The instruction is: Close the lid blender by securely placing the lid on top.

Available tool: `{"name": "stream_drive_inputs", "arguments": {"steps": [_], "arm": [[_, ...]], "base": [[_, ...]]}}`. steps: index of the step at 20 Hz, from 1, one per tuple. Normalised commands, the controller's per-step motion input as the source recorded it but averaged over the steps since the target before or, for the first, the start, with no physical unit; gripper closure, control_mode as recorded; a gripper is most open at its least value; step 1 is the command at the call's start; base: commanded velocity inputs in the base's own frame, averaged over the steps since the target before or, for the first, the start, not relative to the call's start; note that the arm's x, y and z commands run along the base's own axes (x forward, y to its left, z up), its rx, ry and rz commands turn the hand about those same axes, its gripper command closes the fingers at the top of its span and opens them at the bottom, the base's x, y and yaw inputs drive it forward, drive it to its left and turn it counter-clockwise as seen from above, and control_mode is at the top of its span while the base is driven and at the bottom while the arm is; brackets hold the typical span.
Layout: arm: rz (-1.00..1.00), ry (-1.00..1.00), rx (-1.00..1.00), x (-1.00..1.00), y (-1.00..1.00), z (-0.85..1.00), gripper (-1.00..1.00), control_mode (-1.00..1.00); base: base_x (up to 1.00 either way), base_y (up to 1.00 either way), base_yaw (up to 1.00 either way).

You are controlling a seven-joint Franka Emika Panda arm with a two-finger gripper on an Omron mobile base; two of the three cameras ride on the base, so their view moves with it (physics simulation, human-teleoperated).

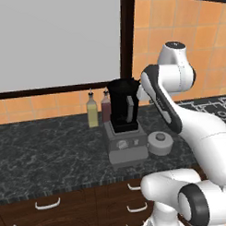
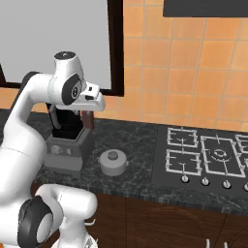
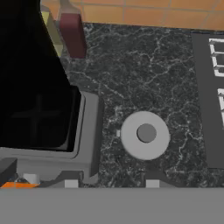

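Dark marbled stone counter [image 1: 51,144] running beneath everything, carrying the tall black tapered blender jar on its boxy grey motor base [image 1: 125,133], jar mouth standing open. Sitting just beside that base on the stove side — the small round light-grey lid with its raised centre knob [image 3: 145,134], flat on the counter and apart from the base [image 2: 113,162]. Hanging high above the lid and looking down: the white arm's two-finger gripper, its dark tips barely peeking at the bottom of the hand view, so cannot tell how wide it is standing; holding nothing, judging by the lid lying untouched. Worth centring over the knob before descending, keeping clear of the jar's grey handle, then pinching the knob squarely — lifting straight, keeping the lid level for seating on the jar.
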Motion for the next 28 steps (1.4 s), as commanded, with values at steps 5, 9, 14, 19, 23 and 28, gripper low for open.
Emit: {"name": "stream_drive_inputs", "arguments": {"steps": [5, 9, 14, 19, 23, 28], "arm": [[0.00, 0.01, 0.00, -0.12, -0.35, -0.26, -1.00, -1.00], [-0.05, 0.11, 0.00, 0.00, -0.87, -0.96, -1.00, -1.00], [-0.02, 0.15, 0.00, 0.13, -0.50, -0.92, -1.00, -1.00], [0.00, 0.07, 0.01, 0.35, -0.20, -0.74, -1.00, -1.00], [0.00, 0.00, 0.00, 0.47, 0.08, -0.48, -1.00, -1.00], [0.00, 0.00, 0.00, 0.35, 0.06, -0.42, -1.00, -1.00]], "base": [[0.00, 0.00, 0.00], [0.00, 0.00, 0.00], [0.00, 0.00, 0.00], [0.00, 0.00, 0.00], [0.00, 0.00, 0.00], [0.00, 0.00, 0.00]]}}
